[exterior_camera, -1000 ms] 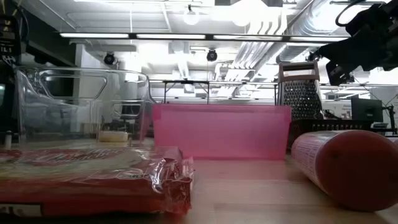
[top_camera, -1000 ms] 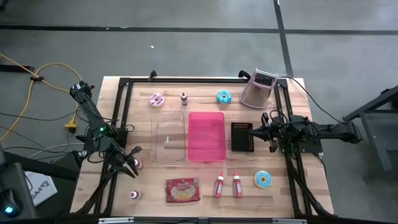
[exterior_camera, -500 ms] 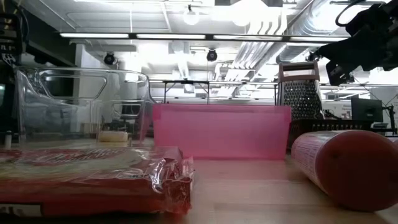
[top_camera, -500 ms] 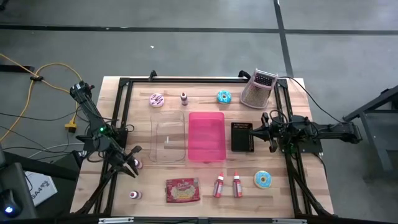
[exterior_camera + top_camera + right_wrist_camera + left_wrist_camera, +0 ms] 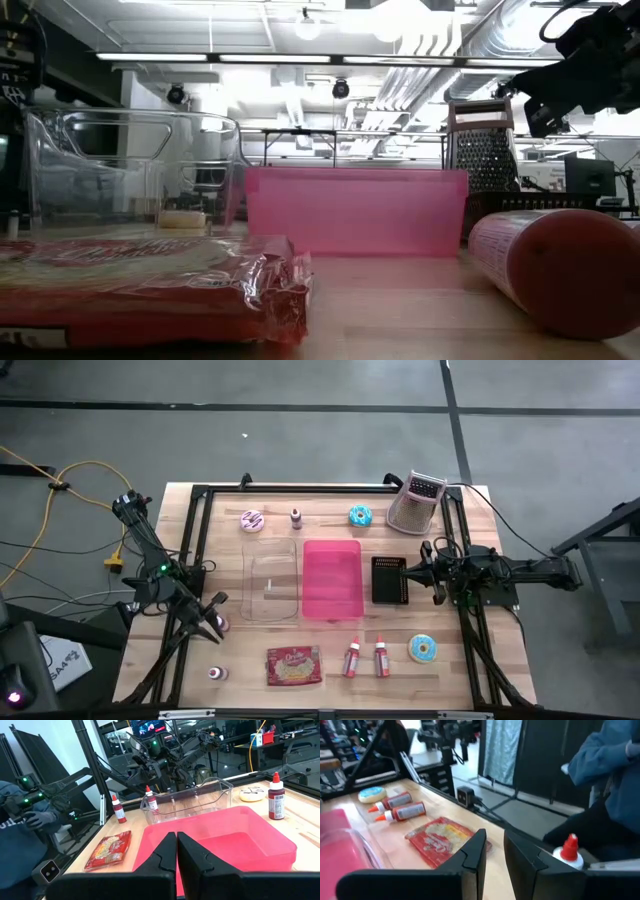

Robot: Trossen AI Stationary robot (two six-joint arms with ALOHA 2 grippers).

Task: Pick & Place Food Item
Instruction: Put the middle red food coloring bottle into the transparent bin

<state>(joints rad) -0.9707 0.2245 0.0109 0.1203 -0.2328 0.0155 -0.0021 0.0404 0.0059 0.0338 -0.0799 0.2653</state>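
Observation:
A red food packet (image 5: 294, 665) lies flat near the table's front edge; it also shows in the left wrist view (image 5: 445, 837) and the low view (image 5: 150, 285). Two red bottles (image 5: 353, 658) and a blue donut (image 5: 423, 649) lie to its right. A pink donut (image 5: 252, 520) and another blue donut (image 5: 360, 515) sit at the far side. My left gripper (image 5: 214, 628) hovers at the table's left edge, its fingers (image 5: 494, 851) a little open with nothing between them. My right gripper (image 5: 406, 571) waits shut (image 5: 176, 845) at the right, by a dark tray (image 5: 390, 580).
A clear bin (image 5: 272, 585) and a pink bin (image 5: 332, 578) stand side by side mid-table. A grater (image 5: 415, 503) stands at the far right. A small red-capped bottle (image 5: 568, 852) stands just beside my left gripper. A person in a blue sleeve (image 5: 605, 760) is beyond the table's front edge.
My left gripper has rolled a little about its own axis without leaving its place. Nothing on the table has moved.

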